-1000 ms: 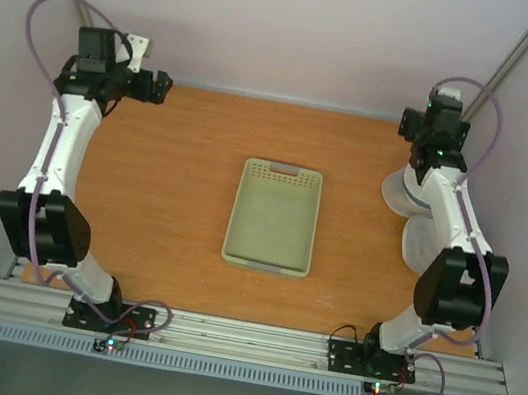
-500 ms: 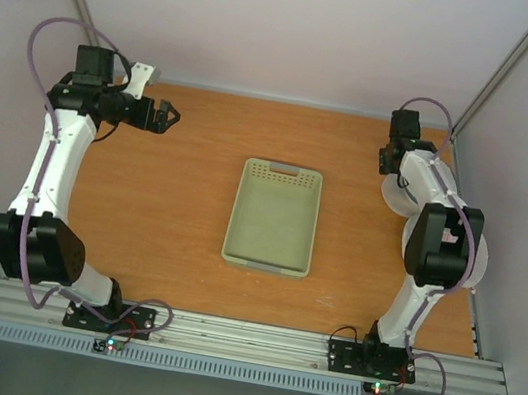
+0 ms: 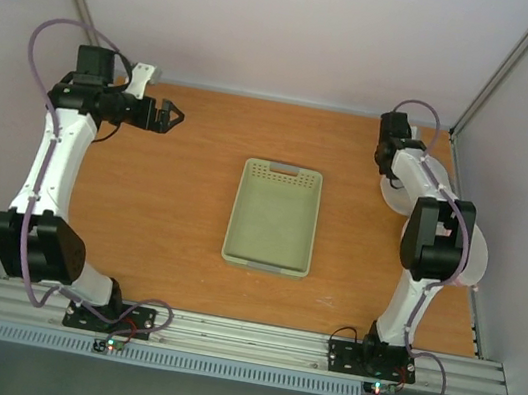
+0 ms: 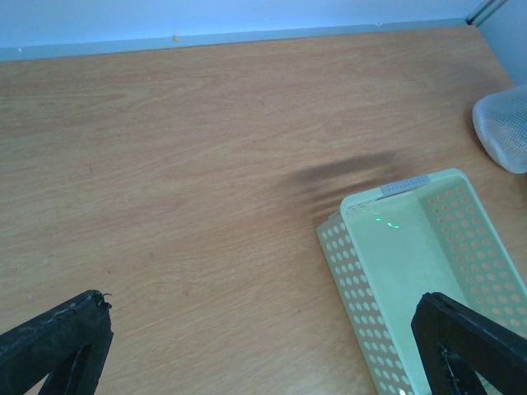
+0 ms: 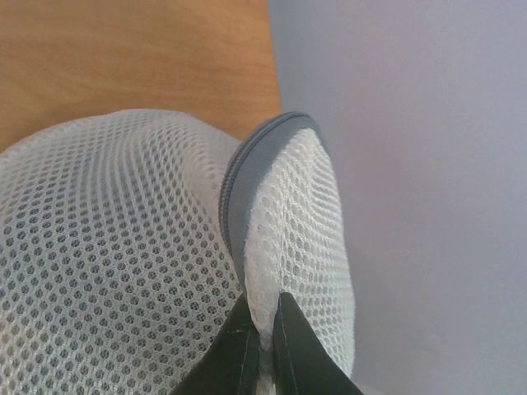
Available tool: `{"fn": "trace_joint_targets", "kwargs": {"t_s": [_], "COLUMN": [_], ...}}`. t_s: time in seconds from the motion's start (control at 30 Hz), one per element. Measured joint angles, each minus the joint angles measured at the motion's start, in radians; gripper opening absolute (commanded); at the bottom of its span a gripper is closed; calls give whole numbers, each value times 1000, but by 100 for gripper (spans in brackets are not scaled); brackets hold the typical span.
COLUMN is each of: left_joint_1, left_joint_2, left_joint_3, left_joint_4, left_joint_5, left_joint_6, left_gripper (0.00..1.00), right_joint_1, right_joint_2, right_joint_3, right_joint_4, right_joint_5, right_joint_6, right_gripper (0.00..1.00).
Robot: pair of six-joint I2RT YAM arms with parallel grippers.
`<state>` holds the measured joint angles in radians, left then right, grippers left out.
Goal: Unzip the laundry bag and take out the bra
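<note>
The laundry bag [image 3: 392,193] sits at the far right side of the table [image 3: 172,202], close to the right wall [image 5: 412,164]; it is white and made of net with lots of small holes; a grey zip band [image 5: 245,177] runs along its edge.

The right gripper [image 5: 263,329] is down on the bag; its two dark fingers [image 5: 233,355] are pressed close together and pinch a fold of the white net just beside the zip band; the net bunches up between them; I cannot tell what is inside the bag.

The left gripper [image 3: 164,117] hangs over the far left part of the table, well apart from the bag; its fingers are spread wide and hold nothing; in the left wrist view one finger shows at each bottom corner, with bare wood between them.

A pale green tray [image 3: 274,216] lies flat in the middle of the table, between the two arms; it has little holes in its sides; both grippers are apart from it.

In the left wrist view the bag is a small white lump at the right edge, near the far corner of the tray but not touching it.
</note>
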<state>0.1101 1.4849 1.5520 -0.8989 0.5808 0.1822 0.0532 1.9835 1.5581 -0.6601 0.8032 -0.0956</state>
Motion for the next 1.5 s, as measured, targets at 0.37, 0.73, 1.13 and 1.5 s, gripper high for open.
{"fn": "trace_joint_targets", "kwargs": {"t_s": [0.37, 0.73, 1.13, 1.5], "left_joint_1": [0, 0, -26, -200], "left_joint_2": [14, 5, -24, 0], "left_joint_3": [28, 122, 206, 156], "left_joint_4": [-58, -130, -241, -215], "left_joint_5": [71, 201, 354, 349], "left_joint_6": [-21, -35, -27, -381], "left_gripper": [99, 99, 83, 89], "right_joint_1": [141, 344, 764, 921], "right_joint_2": [-302, -712, -818, -668], "right_joint_3": [99, -140, -553, -605], "right_joint_4": [58, 313, 744, 999], "right_joint_5": [-266, -916, -763, -492], "right_joint_6": [-113, -395, -740, -941], "right_gripper": [1, 1, 1, 1]}}
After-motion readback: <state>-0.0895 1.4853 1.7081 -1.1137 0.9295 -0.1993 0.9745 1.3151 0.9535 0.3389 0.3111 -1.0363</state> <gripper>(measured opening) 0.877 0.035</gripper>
